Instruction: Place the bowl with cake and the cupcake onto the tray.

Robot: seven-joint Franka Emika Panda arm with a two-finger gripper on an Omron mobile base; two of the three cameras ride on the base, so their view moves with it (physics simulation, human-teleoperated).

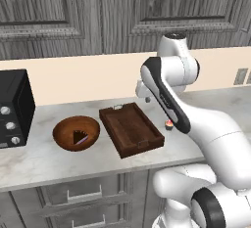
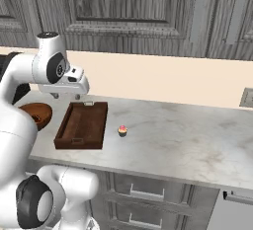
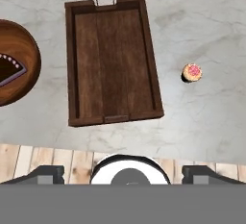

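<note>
The bowl with cake (image 1: 68,129), round brown wood with a dark triangular slice, sits on the marble counter left of the tray (image 1: 131,129). In the hand view the bowl (image 3: 19,45) is cut off at the left edge, and the dark wooden tray (image 3: 113,59) lies bare in the middle. The cupcake (image 3: 192,72), pink-topped, stands on the counter to the tray's right, apart from it; it is also visible as the cupcake (image 2: 122,130). My gripper (image 2: 66,96) hovers well above the tray's near end, open, with nothing between its fingers (image 3: 45,174).
A black oven (image 1: 12,107) stands at the counter's far left, beside the bowl. A wall outlet (image 2: 245,97) is at the right. Dark cabinets hang above. Bare counter stretches right of the cupcake, and the front edge runs close to the tray's near end.
</note>
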